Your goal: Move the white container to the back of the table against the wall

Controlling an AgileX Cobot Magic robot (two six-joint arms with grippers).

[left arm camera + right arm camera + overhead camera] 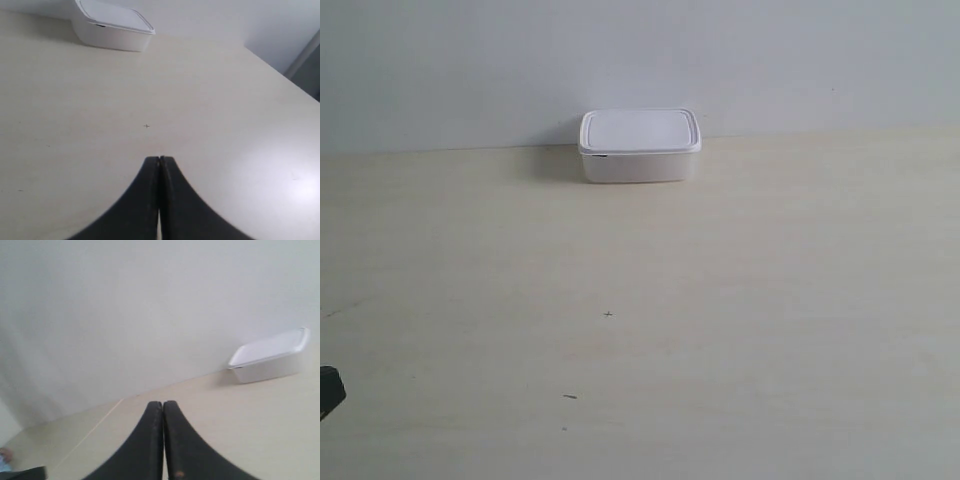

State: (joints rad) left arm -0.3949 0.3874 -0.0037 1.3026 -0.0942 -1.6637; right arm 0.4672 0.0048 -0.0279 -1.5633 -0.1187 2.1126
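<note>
The white container point(640, 146) stands lidded at the back of the table point(720, 300), its rear side against the pale wall point(470, 70). The left wrist view shows the container point(111, 26) far ahead of my left gripper point(159, 159), whose black fingers are shut together on nothing, well above the table point(75, 110). In the right wrist view the container point(270, 359) sits well off from my right gripper point(163, 403), also shut and empty. A dark corner of the arm at the exterior view's left point(329, 389) shows at the frame's edge.
The table's side edge point(285, 75) runs near a grey upright point(305, 55) in the left wrist view. A few tiny dark specks point(608, 314) mark the table. The other table edge point(85, 432) shows in the right wrist view.
</note>
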